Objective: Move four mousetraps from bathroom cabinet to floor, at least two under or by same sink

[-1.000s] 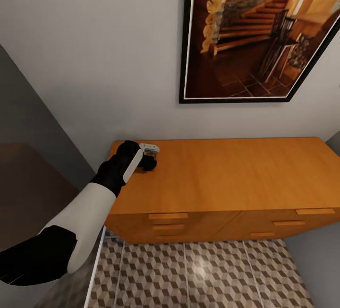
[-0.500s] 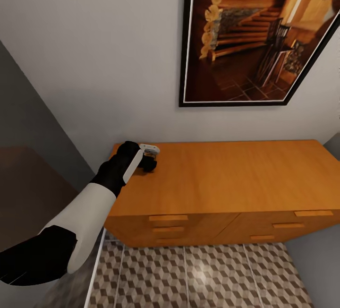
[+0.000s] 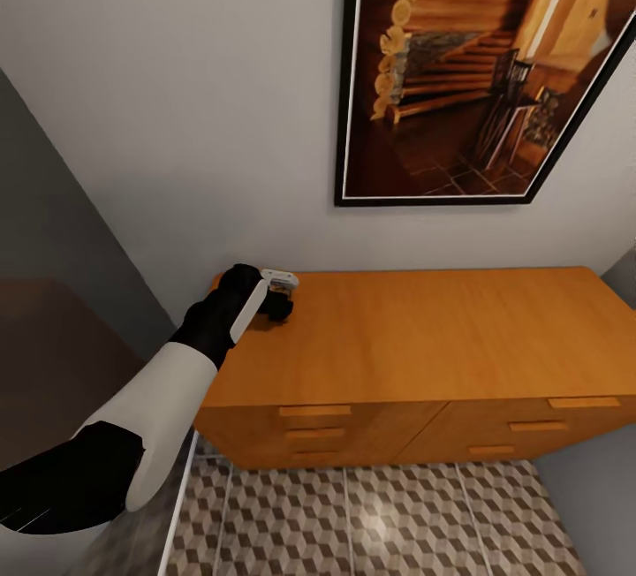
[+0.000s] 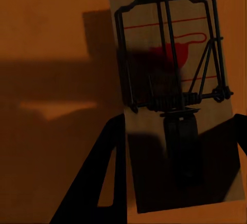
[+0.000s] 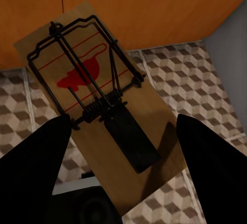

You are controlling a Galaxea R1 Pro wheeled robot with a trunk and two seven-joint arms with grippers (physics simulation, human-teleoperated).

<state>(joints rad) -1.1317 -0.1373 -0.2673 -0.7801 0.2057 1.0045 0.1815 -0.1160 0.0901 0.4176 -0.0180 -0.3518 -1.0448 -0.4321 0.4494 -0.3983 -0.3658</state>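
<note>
Orange-brown wood of the cabinet [image 3: 424, 337] is lying under our left gripper [image 3: 281, 298], whose fingers are pinching one mousetrap [image 4: 175, 95]. Our right gripper [image 5: 123, 172] is clamping a second mousetrap [image 5: 103, 116] above the bathroom floor [image 5: 200, 74].

Two mousetraps show: one mousetrap [image 4: 175, 95] over the cabinet [image 3: 424, 337] top, another mousetrap [image 5: 103, 116] before the cabinet's front. One framed picture [image 3: 468, 72] hangs above the cabinet. Six drawer handles [image 3: 314, 411] show on its front.
</note>
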